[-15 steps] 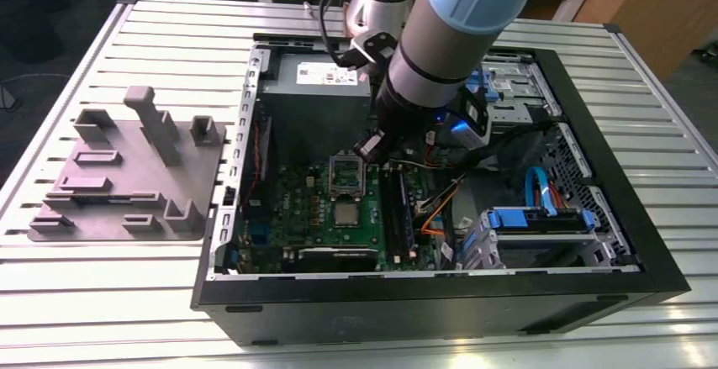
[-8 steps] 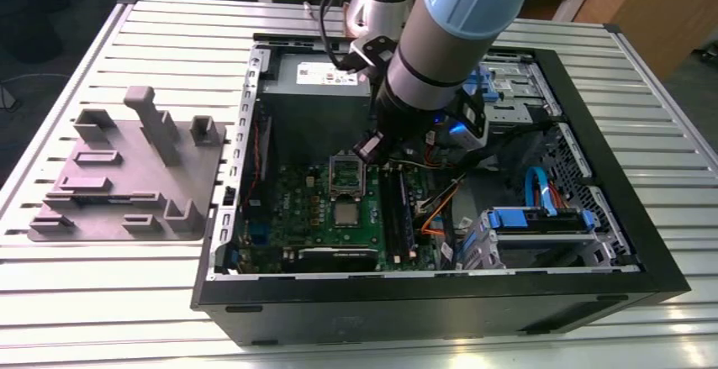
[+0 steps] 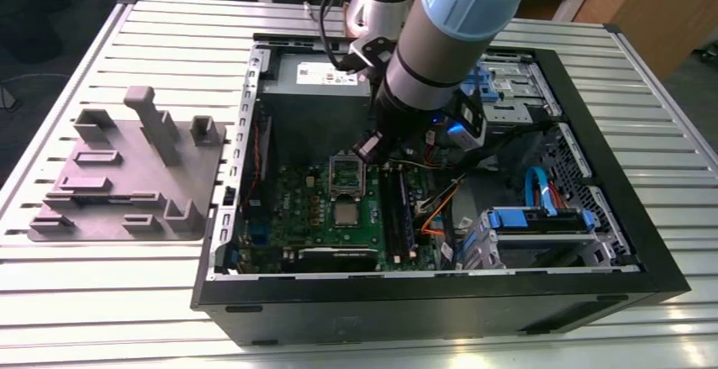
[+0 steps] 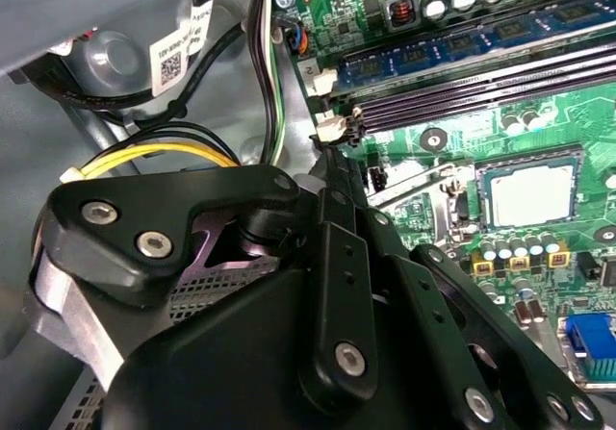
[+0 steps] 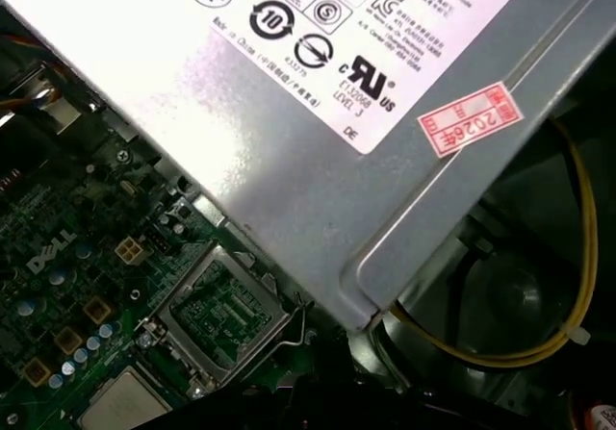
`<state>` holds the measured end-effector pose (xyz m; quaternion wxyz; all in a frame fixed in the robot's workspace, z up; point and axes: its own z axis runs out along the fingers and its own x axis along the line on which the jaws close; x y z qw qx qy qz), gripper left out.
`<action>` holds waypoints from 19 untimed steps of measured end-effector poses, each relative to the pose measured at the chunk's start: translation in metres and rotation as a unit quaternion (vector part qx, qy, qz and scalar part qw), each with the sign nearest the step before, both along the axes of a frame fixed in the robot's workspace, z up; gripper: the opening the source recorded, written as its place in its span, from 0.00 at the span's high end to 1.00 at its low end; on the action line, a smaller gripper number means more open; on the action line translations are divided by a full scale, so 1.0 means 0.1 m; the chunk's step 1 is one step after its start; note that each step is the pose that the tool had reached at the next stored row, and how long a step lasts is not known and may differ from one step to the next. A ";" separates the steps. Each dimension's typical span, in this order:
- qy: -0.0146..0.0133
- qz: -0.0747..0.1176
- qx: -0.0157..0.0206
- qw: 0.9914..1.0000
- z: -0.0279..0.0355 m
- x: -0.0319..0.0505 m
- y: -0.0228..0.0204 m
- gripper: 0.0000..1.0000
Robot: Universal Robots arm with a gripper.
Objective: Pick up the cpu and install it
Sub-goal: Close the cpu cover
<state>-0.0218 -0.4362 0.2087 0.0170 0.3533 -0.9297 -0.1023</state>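
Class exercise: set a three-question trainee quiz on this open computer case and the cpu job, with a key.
1. True or false: the cpu already sits in the open socket.
2. In the exterior view, the grey tray lies on which side of the computer case? A: left. B: right. C: inside it.
3. Fill in: the end effector hangs over the green ____.
Key: 1 true; 2 A; 3 motherboard.
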 end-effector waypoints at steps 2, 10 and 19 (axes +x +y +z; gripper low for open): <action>0.000 0.000 0.000 1.000 -0.010 -0.003 0.011 0.90; 0.000 0.000 0.000 1.000 -0.039 -0.030 0.026 0.90; 0.000 0.002 -0.002 1.000 -0.057 -0.036 0.027 0.90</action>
